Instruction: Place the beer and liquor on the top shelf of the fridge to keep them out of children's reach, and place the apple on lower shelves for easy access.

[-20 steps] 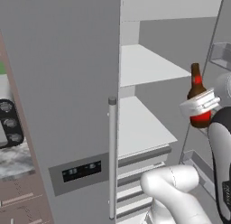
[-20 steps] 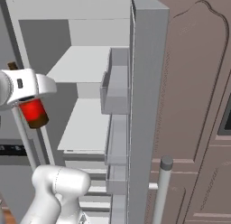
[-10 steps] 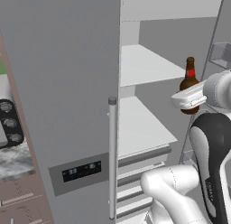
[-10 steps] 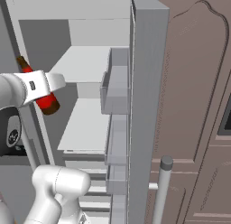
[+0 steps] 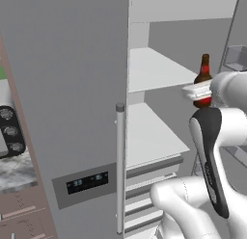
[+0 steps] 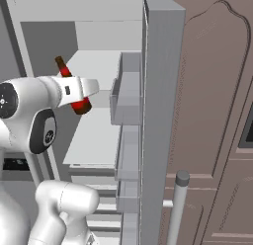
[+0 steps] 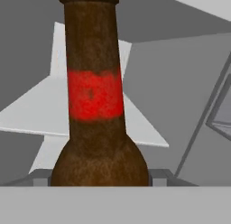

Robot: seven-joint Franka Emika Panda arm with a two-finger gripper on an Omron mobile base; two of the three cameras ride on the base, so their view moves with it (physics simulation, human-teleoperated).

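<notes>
Grey and tall, the fridge [image 5: 72, 112] stands with its right door open, and white shelves show inside. One door has a long bar handle [image 5: 119, 168] and a small dark panel [image 5: 88, 182] low down. Beside that door is a stove [image 5: 8, 132] with round knobs. On the other side, the open door has grey bins [image 6: 127, 98] stacked on it, and a brown cupboard wall [image 6: 217, 115] stands next to it. The white arm reaches up in front of the shelves. Its gripper [image 6: 83, 92] is closed tight on the beer [image 5: 203, 79], a small brown bottle with a red label. The bottle is up in the air and leans a bit. It is level with the top shelf [image 5: 154, 69], near its front edge, not resting on it. A lower shelf [image 5: 149, 134] sits under that one, with white drawers [image 5: 149, 185] below.
</notes>
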